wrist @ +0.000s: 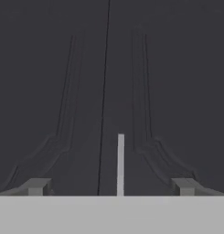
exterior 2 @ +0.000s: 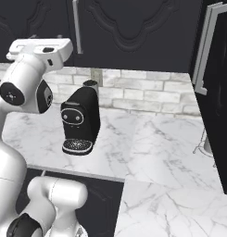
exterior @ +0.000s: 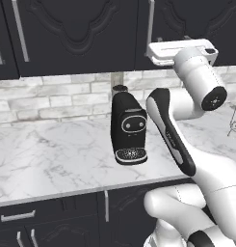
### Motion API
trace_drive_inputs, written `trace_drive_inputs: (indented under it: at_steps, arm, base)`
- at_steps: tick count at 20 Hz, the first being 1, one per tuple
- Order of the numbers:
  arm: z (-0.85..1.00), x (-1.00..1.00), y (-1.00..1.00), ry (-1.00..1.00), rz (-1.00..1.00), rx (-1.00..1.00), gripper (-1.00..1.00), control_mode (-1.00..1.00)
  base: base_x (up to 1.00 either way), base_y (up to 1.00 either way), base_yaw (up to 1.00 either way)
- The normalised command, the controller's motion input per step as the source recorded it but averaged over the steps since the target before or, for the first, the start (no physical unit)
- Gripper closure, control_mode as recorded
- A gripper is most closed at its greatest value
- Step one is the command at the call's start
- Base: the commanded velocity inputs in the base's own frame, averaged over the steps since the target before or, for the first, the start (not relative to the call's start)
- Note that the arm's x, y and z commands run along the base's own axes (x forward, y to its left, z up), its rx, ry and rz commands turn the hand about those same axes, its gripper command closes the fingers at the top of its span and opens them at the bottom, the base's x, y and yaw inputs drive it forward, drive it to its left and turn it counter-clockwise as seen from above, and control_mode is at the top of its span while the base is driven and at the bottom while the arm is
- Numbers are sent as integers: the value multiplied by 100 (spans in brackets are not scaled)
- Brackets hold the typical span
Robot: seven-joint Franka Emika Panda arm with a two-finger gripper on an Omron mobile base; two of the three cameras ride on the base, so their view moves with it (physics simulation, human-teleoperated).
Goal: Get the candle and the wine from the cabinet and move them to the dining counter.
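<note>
The black upper cabinet [exterior: 76, 34] [exterior 2: 133, 32] [wrist: 49, 68] has its carved doors closed, so the wine and the candle are hidden. My hand [exterior: 179, 50] [exterior 2: 40, 48] is raised against the cabinet's lower edge, close to a vertical silver bar handle [exterior: 150, 24] [exterior 2: 77, 28]. In the hand view the gripper [wrist: 111, 186] is open, with its fingertips [wrist: 38, 186] far apart. The upper end of the handle [wrist: 120, 164] stands between them, just right of the seam between the two doors. Nothing is held.
A black coffee machine [exterior: 129, 128] [exterior 2: 80, 120] stands on the marble worktop [exterior: 47, 154] [exterior 2: 156, 143] under my arm, before the brick wall. A wire stand [exterior 2: 205, 139] sits at the right by a tall black cabinet [exterior 2: 219, 92]. Base cabinets [exterior: 52, 217] run below.
</note>
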Motion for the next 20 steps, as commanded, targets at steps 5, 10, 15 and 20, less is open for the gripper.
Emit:
trace_drive_inputs:
  at_steps: [5, 10, 15, 20]
  arm:
    - [0, 0, 0, 0, 0, 0, -100, -100]
    - [-6, 24, -9, 11, 0, 4, -100, -100]
    - [-20, 41, -22, 24, 0, 5, -100, -100]
    - [-23, 43, -9, 21, 0, 0, -100, -100]
  base:
    - [0, 0, 0]
    - [0, 0, 0]
    - [0, 0, 0]
    - [0, 0, 0]
